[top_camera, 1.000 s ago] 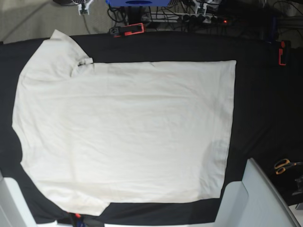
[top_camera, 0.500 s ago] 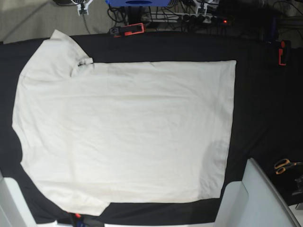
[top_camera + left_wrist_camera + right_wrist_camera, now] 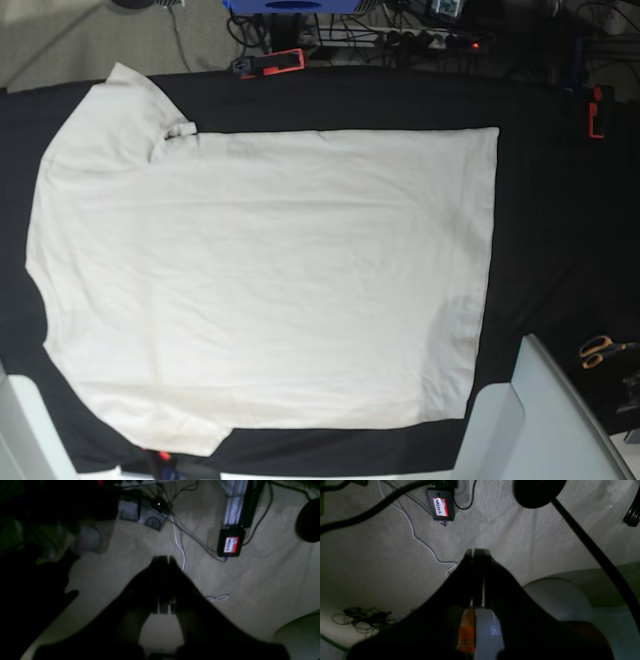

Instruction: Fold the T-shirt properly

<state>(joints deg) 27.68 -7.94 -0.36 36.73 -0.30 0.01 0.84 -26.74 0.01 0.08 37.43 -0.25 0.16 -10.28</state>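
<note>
- Black cloth is covering the tabletop (image 3: pixel 545 200) in the base view, and the cream T-shirt (image 3: pixel 270 280) is lying spread flat on it, hem toward that view's right edge, sleeves toward its left.
- One sleeve (image 3: pixel 125 100) is reaching up to the far edge of the tabletop, where an orange-and-black clamp (image 3: pixel 270 63) is sitting.
- Orange-handled scissors (image 3: pixel 600 350) are lying on the cloth beside a pale grey panel.
- Neither pincer is showing in the base view, and no cloth is showing in either wrist view, so the T-shirt is lying away from both pincers.
- In the left wrist view the left pincer (image 3: pixel 163 558) is pointing over beige carpet (image 3: pixel 262 580), its jaws pressed together with nothing between them.
- Beyond its tip and to the right, a black box with a red-and-white label (image 3: pixel 230 543) is lying among cables.
- In the right wrist view the right pincer (image 3: pixel 476 552) is likewise fully closed and gripping nothing, hanging over grey carpet (image 3: pixel 532 537).
- Up and left of its tip a labelled black box (image 3: pixel 440 506) is lying, with a white cable (image 3: pixel 420 541) trailing toward the pincer.
</note>
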